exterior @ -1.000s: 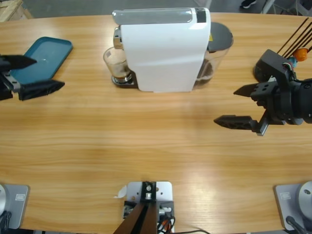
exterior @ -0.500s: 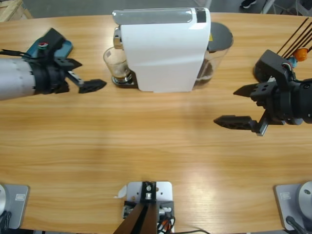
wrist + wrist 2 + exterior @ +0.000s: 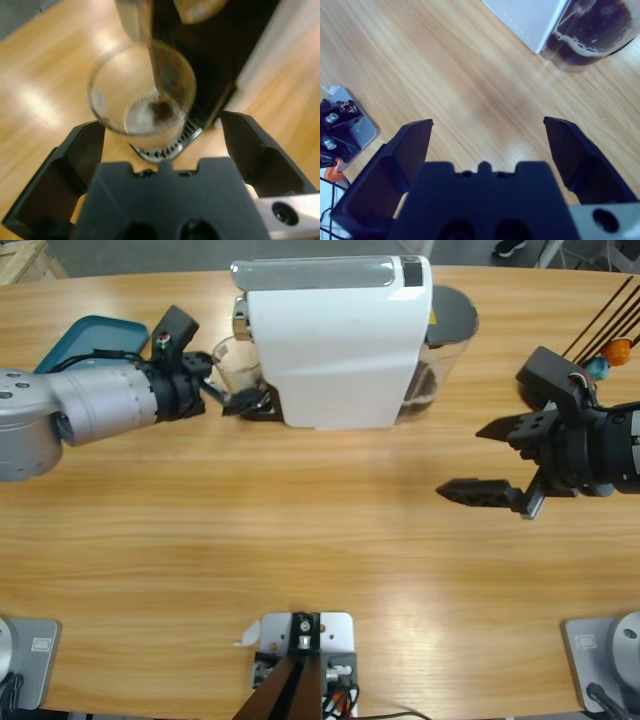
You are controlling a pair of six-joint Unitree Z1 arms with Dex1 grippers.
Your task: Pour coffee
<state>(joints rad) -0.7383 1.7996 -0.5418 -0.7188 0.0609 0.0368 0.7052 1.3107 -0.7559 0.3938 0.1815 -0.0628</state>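
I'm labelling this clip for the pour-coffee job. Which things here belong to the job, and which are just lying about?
Belongs to the job:
- glass tumbler holding the coffee
- white coffee machine it sits under
- left claw, open around the tumbler

Just lying about:
- teal tray
- coloured capsules on black rods
- right claw, open over bare table

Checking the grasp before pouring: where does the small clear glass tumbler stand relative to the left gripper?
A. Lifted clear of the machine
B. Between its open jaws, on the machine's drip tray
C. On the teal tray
B: the left wrist view shows the small clear glass tumbler standing on the drip tray, with the left gripper open on either side of it.
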